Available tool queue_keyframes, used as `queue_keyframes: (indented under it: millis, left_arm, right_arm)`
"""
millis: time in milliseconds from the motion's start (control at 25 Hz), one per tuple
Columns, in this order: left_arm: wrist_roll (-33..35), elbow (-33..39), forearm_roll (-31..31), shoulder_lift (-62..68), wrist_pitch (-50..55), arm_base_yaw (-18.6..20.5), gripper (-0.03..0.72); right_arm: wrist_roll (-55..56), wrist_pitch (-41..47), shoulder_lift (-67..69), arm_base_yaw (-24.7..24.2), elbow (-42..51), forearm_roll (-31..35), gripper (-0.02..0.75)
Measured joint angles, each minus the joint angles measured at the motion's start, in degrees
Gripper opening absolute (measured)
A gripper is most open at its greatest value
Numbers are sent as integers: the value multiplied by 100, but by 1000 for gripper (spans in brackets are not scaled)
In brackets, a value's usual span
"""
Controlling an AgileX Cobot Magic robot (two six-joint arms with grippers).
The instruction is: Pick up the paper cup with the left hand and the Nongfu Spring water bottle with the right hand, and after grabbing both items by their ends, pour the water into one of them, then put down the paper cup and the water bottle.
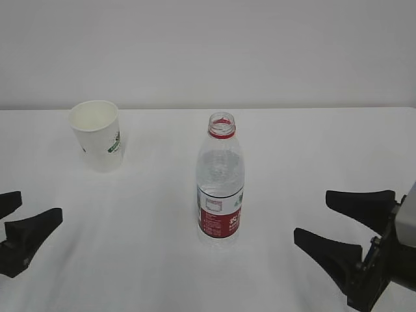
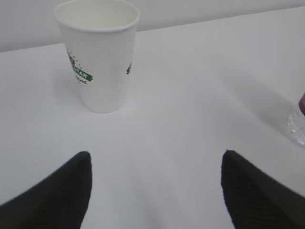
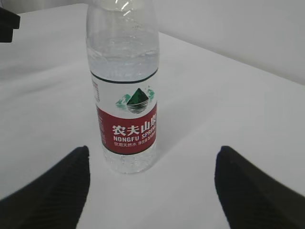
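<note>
The left hand [image 1: 18,224], jaws spread and empty, has the upright paper cup [image 1: 97,134] far-right of it. The right hand [image 1: 343,224], likewise open, has the upright Nongfu Spring water bottle [image 1: 220,182] to its left, at table centre.

Exterior: chest height, slanted down across table [image 1: 292,149]. Left wrist: low, close on cup [image 2: 99,57]. Right wrist: low, close on bottle [image 3: 125,90]. Exterior shares both.
</note>
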Motion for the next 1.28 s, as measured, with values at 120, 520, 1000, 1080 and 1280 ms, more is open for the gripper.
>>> queue_keyframes:
  millis: [120,520,1000,1080,1280]
  left_arm:
    - [12,-13,78,0,0,0,674]
    - [13,-16,85,0,0,0,682]
    - [23,-50,251,0,0,0,650]
    - [23,-50,260,0,0,0,644]
    - [23,-50,260,0,0,0,629]
  right_arm:
    - [19,0,98,0,0,14,637]
    - [22,0,400,0,-155,-165,643]
    - [47,0,1275,0,-824,-562,643]
    - [47,0,1329,0,-933,-664,643]
    - [47,0,1367,0,-1173,-802,643]
